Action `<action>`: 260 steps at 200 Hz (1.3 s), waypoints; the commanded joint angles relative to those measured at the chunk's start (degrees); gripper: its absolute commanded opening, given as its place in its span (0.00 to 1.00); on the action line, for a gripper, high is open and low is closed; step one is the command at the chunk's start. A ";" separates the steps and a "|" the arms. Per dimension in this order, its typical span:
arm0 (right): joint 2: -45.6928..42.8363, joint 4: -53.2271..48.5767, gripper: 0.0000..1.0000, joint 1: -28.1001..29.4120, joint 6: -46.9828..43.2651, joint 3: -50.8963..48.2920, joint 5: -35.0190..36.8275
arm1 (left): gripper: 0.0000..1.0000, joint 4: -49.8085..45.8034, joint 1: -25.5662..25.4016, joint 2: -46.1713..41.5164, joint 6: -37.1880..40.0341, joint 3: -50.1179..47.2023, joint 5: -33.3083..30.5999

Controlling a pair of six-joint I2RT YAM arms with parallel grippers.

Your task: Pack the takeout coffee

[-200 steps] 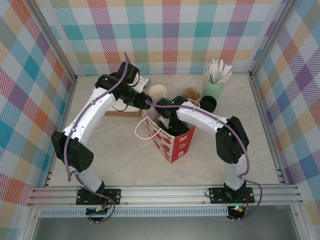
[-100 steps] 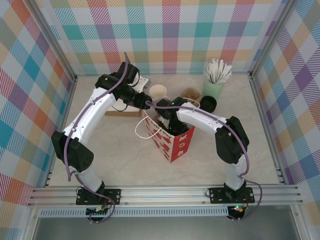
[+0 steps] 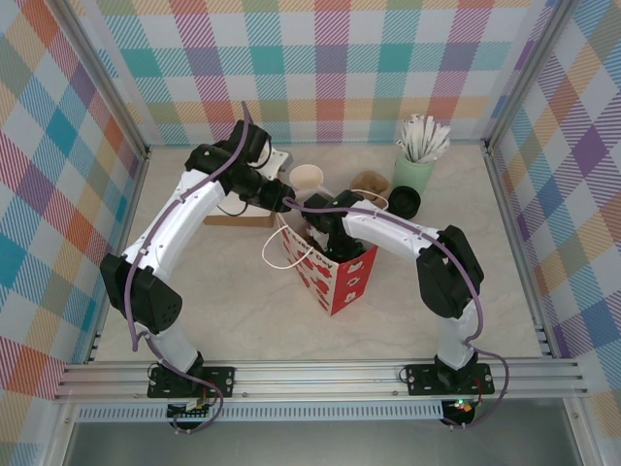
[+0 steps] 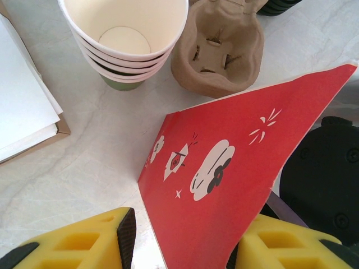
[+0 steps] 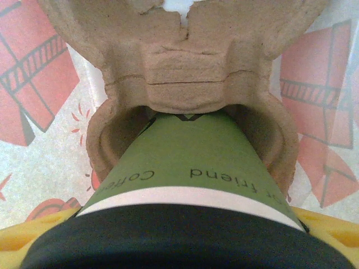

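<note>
Placing step: R gripper [image 5: 179, 241] pinches coffee [image 5: 185, 162], seated in tray [image 5: 185, 73] inside bag [image 3: 335, 277]; L gripper [image 4: 179, 246] spread astride bag rim. Next: release, lift clear.

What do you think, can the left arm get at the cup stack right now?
Probably yes: the cup stack sits just beyond the left gripper with bare table between. But the edge of the bag lies between its fingers, so it would likely have to leave the bag first.
</note>
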 commanded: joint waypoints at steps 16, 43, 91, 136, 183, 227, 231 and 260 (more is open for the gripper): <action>2.21 1.41 0.79 -0.14 -1.59 -2.12 -0.25 | 0.46 0.50 0.30 0.36 0.15 0.08 1.69; 2.31 1.78 0.79 -0.16 -1.77 -2.51 -0.34 | 0.46 0.44 0.25 0.44 0.02 0.08 1.52; 2.40 2.94 0.80 -0.14 -1.96 -3.39 -0.41 | 0.46 0.45 0.25 0.53 -0.01 0.08 1.08; 2.31 3.39 0.80 -0.14 -2.12 -3.66 -0.29 | 0.46 0.54 0.28 0.64 -0.01 -0.01 0.99; 2.44 4.09 0.80 -0.14 -2.39 -4.19 -0.24 | 0.47 0.66 0.26 0.73 -0.05 0.00 1.13; 3.17 4.08 0.80 -0.13 -2.56 -4.53 -0.16 | 0.47 0.67 0.25 0.79 -0.09 -0.04 1.12; 3.21 4.10 0.80 -0.13 -2.56 -4.62 -0.12 | 0.47 0.67 0.29 0.80 -0.07 -0.02 1.16; 3.54 4.18 0.80 -0.14 -2.52 -4.80 -0.33 | 0.48 0.77 0.31 0.69 -0.14 -0.17 1.17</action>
